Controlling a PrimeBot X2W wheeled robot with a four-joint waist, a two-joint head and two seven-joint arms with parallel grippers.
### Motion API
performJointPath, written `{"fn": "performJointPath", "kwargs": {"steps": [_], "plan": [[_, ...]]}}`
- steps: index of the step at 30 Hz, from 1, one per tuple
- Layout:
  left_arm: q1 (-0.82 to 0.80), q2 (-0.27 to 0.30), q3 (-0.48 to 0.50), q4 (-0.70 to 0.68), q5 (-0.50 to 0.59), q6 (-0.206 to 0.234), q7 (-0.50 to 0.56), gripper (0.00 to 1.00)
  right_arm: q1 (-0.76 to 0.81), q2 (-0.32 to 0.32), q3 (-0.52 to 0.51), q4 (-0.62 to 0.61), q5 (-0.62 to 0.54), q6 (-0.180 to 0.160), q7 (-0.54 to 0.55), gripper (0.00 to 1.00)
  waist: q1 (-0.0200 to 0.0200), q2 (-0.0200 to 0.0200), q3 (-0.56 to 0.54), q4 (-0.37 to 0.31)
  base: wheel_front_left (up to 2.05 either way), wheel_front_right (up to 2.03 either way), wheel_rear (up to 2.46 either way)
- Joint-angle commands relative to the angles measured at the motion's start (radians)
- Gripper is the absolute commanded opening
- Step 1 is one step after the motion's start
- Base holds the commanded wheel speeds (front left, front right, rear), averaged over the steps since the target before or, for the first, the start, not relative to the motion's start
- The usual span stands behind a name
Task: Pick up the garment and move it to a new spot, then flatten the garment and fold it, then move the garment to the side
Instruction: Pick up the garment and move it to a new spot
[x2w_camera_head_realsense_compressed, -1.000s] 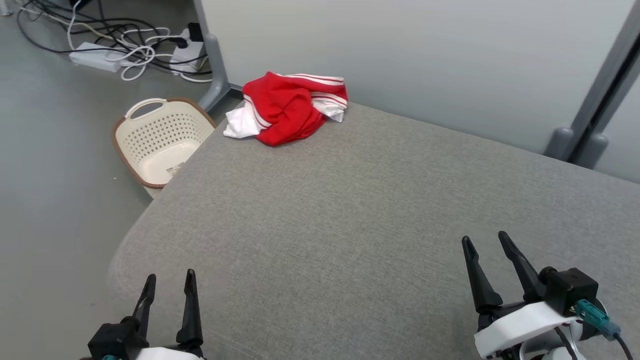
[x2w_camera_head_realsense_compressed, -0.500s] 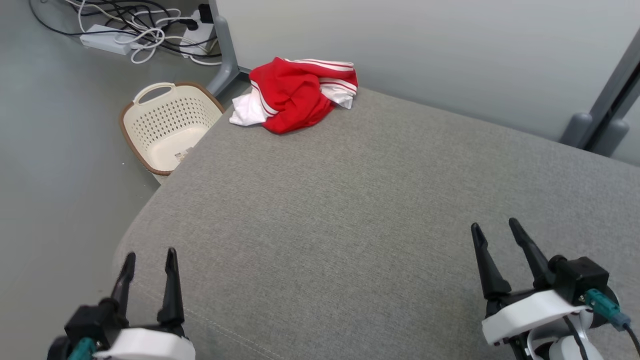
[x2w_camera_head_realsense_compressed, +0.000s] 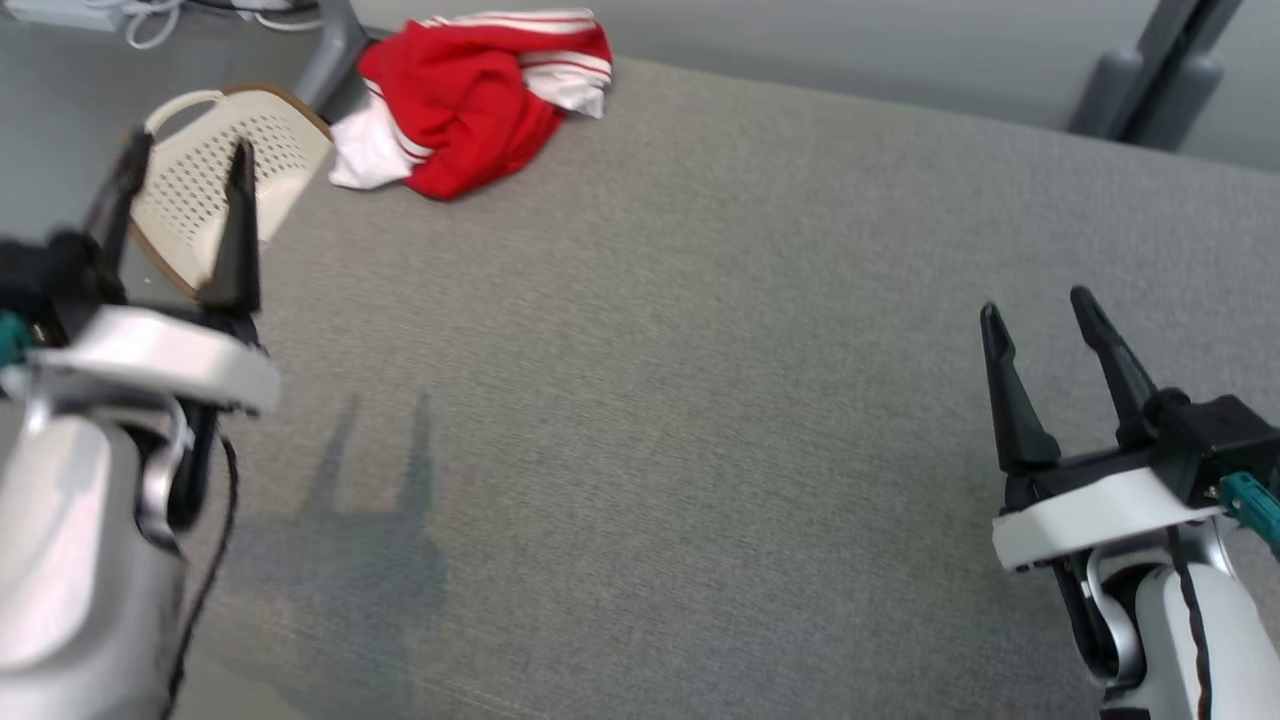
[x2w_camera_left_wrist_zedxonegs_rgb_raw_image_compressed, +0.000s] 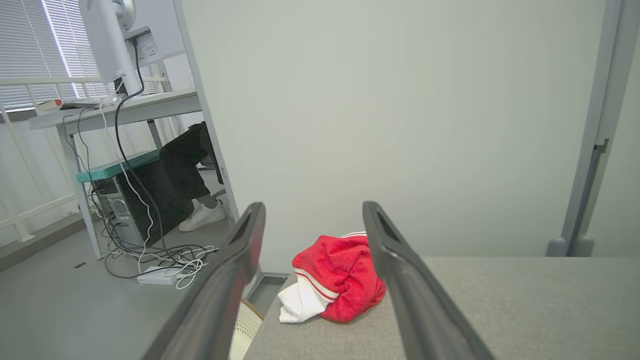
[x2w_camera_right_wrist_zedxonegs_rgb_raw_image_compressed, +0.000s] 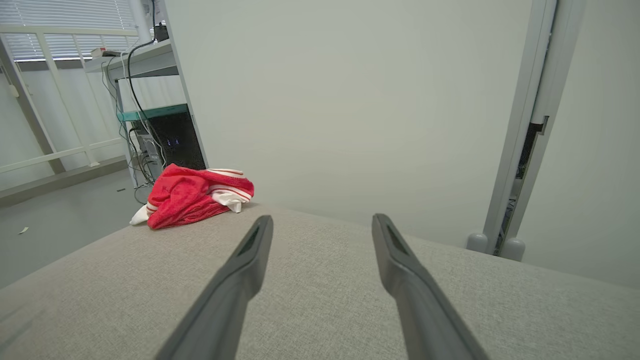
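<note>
Writing first: a label (x2w_camera_left_wrist_zedxonegs_rgb_raw_image_compressed: 147, 48) on the back of the monitor (x2w_camera_left_wrist_zedxonegs_rgb_raw_image_compressed: 107, 40) in the left wrist view is too small to read, and the garment (x2w_camera_head_realsense_compressed: 470, 100) carries white stripes but no lettering I can make out.

Garment now: a red-and-white heap, crumpled on the far left corner of the grey cushion (x2w_camera_head_realsense_compressed: 700, 350), right at the edge above the cream basket (x2w_camera_head_realsense_compressed: 290, 140) on the floor. The left gripper (x2w_camera_head_realsense_compressed: 190, 150) is up at the cushion's left edge, fingers spread wide, nothing between them, its tips showing in front of the basket and the garment just ahead and to its right. From its own wrist camera the heap (x2w_camera_left_wrist_zedxonegs_rgb_raw_image_compressed: 340, 280) sits framed between the two fingers of the left gripper (x2w_camera_left_wrist_zedxonegs_rgb_raw_image_compressed: 313, 206), not touching. The right gripper (x2w_camera_head_realsense_compressed: 1035, 305) hovers over the near right of the cushion, equally wide and empty, well apart from the garment (x2w_camera_right_wrist_zedxonegs_rgb_raw_image_compressed: 190, 195), which lies far off to the left of its fingers (x2w_camera_right_wrist_zedxonegs_rgb_raw_image_compressed: 322, 217).

Against half a second ago: the head camera has dipped, and the left gripper has swung forward from the near corner, blurred with motion, its shadow (x2w_camera_head_realsense_compressed: 380, 470) on the fabric. The garment hasn't budged.
</note>
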Motion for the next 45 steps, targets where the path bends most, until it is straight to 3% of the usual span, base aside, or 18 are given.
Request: {"fn": "performJointPath", "kwargs": {"steps": [1, 8, 19, 27, 35, 36, 37, 38, 45], "plan": [[-0.084, 0.021, -0.019, 0.044, -0.001, -0.028, 0.038, 1.00, -0.026, -0.005, -0.003, -0.020, -0.021, 0.000, 0.016, 1.00, 0.0000, -0.0001, 0.091, -0.073, 0.00, 0.00, 0.00], [-0.391, 0.080, -0.056, 0.215, -0.045, -0.094, 0.161, 1.00, -0.082, -0.005, 0.003, -0.097, -0.063, 0.000, 0.055, 1.00, 0.0000, -0.0001, 0.240, -0.163, 0.00, 0.00, 0.00], [-0.639, 0.132, -0.124, 0.502, -0.049, -0.107, 0.297, 1.00, -0.105, -0.005, 0.013, -0.212, -0.100, 0.000, 0.075, 1.00, 0.0000, -0.0001, 0.392, -0.264, 0.00, 0.00, 0.00], [-0.728, 0.205, -0.134, 0.658, 0.009, -0.048, 0.237, 1.00, -0.087, -0.005, 0.040, -0.338, -0.122, 0.000, 0.089, 1.00, 0.0000, -0.0001, 0.452, -0.318, 0.00, 0.00, 0.00], [-0.754, 0.221, -0.139, 0.796, 0.017, -0.014, 0.205, 1.00, -0.069, -0.005, 0.034, -0.373, -0.120, 0.000, 0.091, 1.00, 0.0000, -0.0001, 0.469, -0.335, 0.00, 0.00, 0.00], [-0.758, 0.221, -0.139, 0.809, 0.017, -0.011, 0.200, 0.77, -0.068, -0.005, 0.033, -0.375, -0.120, 0.000, 0.091, 1.00, 0.0000, -0.0001, 0.470, -0.335, 0.00, 0.00, 0.00], [-0.760, 0.221, -0.140, 0.823, 0.017, -0.007, 0.196, 0.35, -0.067, -0.005, 0.032, -0.376, -0.121, 0.000, 0.092, 1.00, 0.0000, -0.0001, 0.471, -0.335, 0.00, 0.00, 0.00], [-0.763, 0.220, -0.144, 0.834, 0.020, -0.006, 0.192, 0.00, -0.068, -0.005, 0.031, -0.377, -0.121, 0.000, 0.092, 1.00, 0.0000, -0.0001, 0.472, -0.335, 0.00, 0.00, 0.00], [-0.802, 0.214, -0.164, 0.889, 0.025, -0.024, 0.179, 0.00, -0.069, -0.005, 0.027, -0.357, -0.112, 0.000, 0.077, 1.00, 0.0000, -0.0001, 0.448, -0.327, 0.00, 0.00, 0.00]]}}
